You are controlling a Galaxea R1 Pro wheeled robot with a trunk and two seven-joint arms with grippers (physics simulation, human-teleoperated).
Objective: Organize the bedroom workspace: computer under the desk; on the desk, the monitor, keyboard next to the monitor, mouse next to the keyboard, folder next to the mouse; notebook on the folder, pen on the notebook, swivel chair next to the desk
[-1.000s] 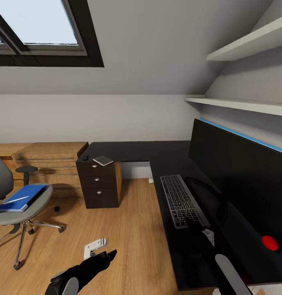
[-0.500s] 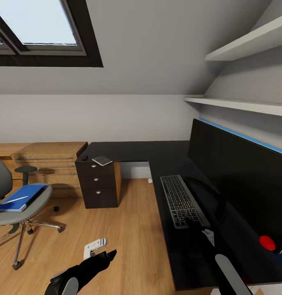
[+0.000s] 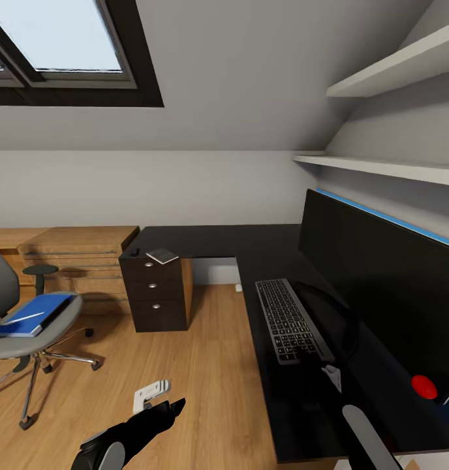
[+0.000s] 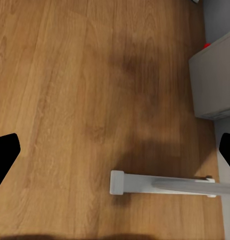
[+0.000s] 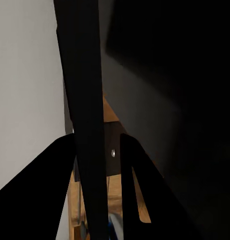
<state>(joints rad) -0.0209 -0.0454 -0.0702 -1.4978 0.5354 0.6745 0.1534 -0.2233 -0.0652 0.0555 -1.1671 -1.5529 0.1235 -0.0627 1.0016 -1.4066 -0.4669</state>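
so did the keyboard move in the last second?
Yes, slightly. The keyboard moved with the right claw; it keeps its place in the view while the desk and monitor shift behind it.

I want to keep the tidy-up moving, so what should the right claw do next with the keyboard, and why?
Probably keep hold of it and lower it onto the desk before letting go. The keyboard seems to be still held above the desk right beside the monitor, and the right wrist view shows a dark slab, likely the keyboard's edge, between the fingers.

Keyboard (image 3: 291,320) held above desk (image 3: 211,239) beside monitor (image 3: 381,287)
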